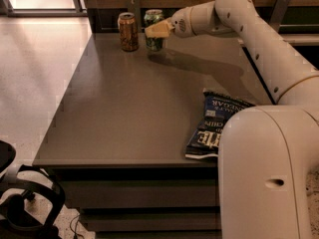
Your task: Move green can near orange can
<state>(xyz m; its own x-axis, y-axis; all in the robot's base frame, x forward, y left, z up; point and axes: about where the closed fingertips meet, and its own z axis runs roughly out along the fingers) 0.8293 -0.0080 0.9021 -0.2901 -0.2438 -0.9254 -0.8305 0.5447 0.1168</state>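
We hold the green can in our tool, clamped from the side. The can hangs upright a little above the far end of the worktop, just beside the orange can without touching it. We judge that the side grip lets it settle without tipping, so only the last bit of lowering and the release remain.

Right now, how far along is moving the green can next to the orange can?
Mostly done: the green can is held beside the orange can just above the far edge of the table, a small gap between them. In hand: the claw is closed on the green can. Left: lower the can onto the table, open the claw and pull the arm back.
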